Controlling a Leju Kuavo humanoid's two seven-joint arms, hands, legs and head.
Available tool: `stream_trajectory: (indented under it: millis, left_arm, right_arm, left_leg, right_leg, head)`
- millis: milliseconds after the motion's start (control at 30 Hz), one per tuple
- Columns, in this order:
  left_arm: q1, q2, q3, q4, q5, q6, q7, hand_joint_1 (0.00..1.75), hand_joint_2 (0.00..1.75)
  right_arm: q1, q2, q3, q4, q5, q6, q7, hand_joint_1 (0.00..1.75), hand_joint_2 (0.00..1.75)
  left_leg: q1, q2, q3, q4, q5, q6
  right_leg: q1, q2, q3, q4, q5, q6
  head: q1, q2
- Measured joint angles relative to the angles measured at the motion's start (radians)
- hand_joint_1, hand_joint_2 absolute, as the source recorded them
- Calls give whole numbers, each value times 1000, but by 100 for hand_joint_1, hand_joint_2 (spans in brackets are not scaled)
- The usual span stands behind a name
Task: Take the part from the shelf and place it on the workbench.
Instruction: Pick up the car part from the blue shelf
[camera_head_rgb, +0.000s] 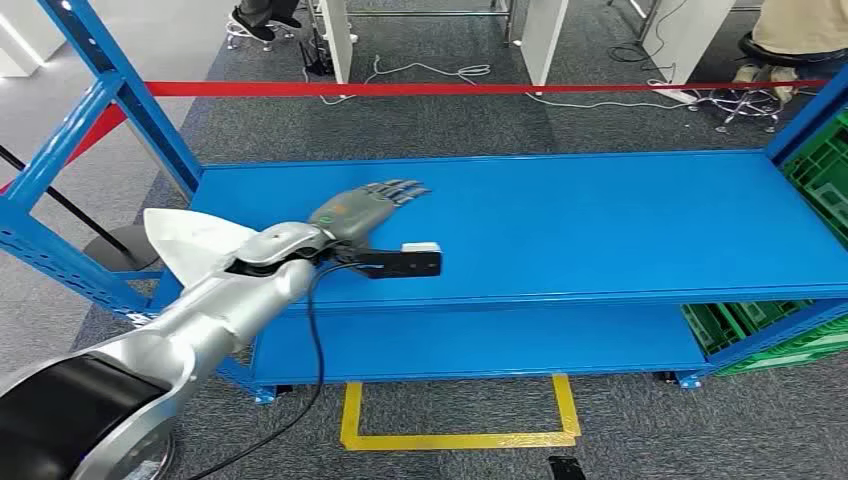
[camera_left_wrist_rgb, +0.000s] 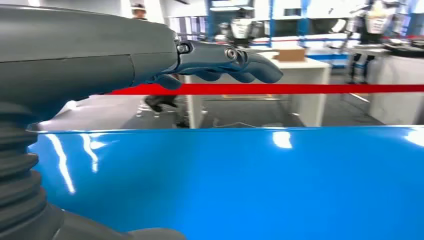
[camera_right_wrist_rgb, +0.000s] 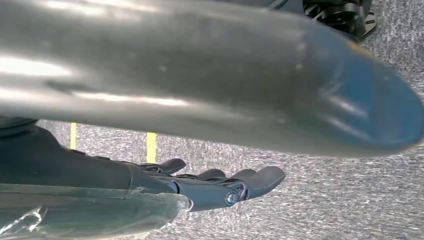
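A white, pointed part (camera_head_rgb: 195, 243) lies at the left end of the blue shelf (camera_head_rgb: 600, 225), partly hidden under my left forearm. My left hand (camera_head_rgb: 370, 205) is stretched out flat over the shelf, beyond the part and to its right, fingers extended and holding nothing. In the left wrist view the same hand (camera_left_wrist_rgb: 220, 60) hovers above the glossy blue shelf top (camera_left_wrist_rgb: 250, 175). My right hand (camera_right_wrist_rgb: 225, 186) hangs over the grey carpet with its fingers straight and nothing in them.
A red tape barrier (camera_head_rgb: 480, 89) runs behind the shelf. Green crates (camera_head_rgb: 820, 170) stand at the shelf's right end. A yellow taped square (camera_head_rgb: 460, 415) marks the floor in front. White desk legs (camera_head_rgb: 540, 35) and seated people (camera_head_rgb: 790, 35) are beyond.
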Motion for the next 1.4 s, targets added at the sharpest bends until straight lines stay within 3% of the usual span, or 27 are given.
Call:
stream_trajectory:
  millis: [133, 367, 500, 900, 967, 1033, 1100, 1400]
  left_arm:
    - [38, 47, -16, -30, 35, 37, 6, 0, 175]
    - [218, 189, -20, -58, 109, 220, 30, 0, 175]
    - [271, 243, -13, -62, 118, 287, 39, 0, 175]
    - [305, 281, 5, -73, 125, 317, 51, 0, 175]
    - [308, 281, 8, -75, 126, 319, 52, 31, 175]
    - [313, 281, 10, -77, 127, 322, 54, 118, 175]
    - [321, 280, 12, -77, 129, 328, 54, 175, 175]
    - [339, 275, 17, -77, 116, 354, 55, 175, 175]
  right_arm:
    - [-1, -2, -1, 0, -3, -1, -3, 0, 0]
    - [-5, -7, -4, 0, -5, -6, -3, 0, 0]
    - [-10, -11, -6, 0, -2, -9, 0, 0, 0]
    - [-28, -14, -8, 0, -2, -9, -1, 0, 0]
    - [-28, -14, -8, 0, -2, -9, -1, 0, 0]
    - [-27, -14, -9, 0, -2, -9, 0, 0, 0]
    - [-26, -14, -10, 0, -2, -9, 1, 0, 0]
    - [-17, -14, -12, 0, -3, -9, 4, 0, 0]
  left_leg:
    - [0, 0, 0, 0, 0, 0]
    - [0, 3, 3, 0, -3, 0]
    - [0, -2, 4, 0, -4, 1]
    - [0, -2, 21, -1, -9, 1]
    - [0, -2, 21, -1, -9, 1]
    - [0, -2, 22, -1, -9, 1]
    - [0, -2, 22, -1, -9, 1]
    - [-1, -2, 22, -1, -10, 1]
  right_leg:
    - [0, -1, 1, 0, -1, 2]
    - [0, 4, 2, 0, -3, 2]
    - [0, -2, 6, 0, -6, 2]
    - [0, -1, 21, -1, -9, 1]
    - [0, -1, 22, -1, -9, 1]
    - [0, -1, 22, -1, -9, 1]
    - [0, -1, 23, -1, -9, 2]
    - [0, -1, 23, -1, -10, 2]
  head:
    - [0, 0]
    - [0, 0]
    - [0, 0]
    - [0, 0]
    - [0, 0]
    - [0, 0]
    - [0, 0]
    - [0, 0]
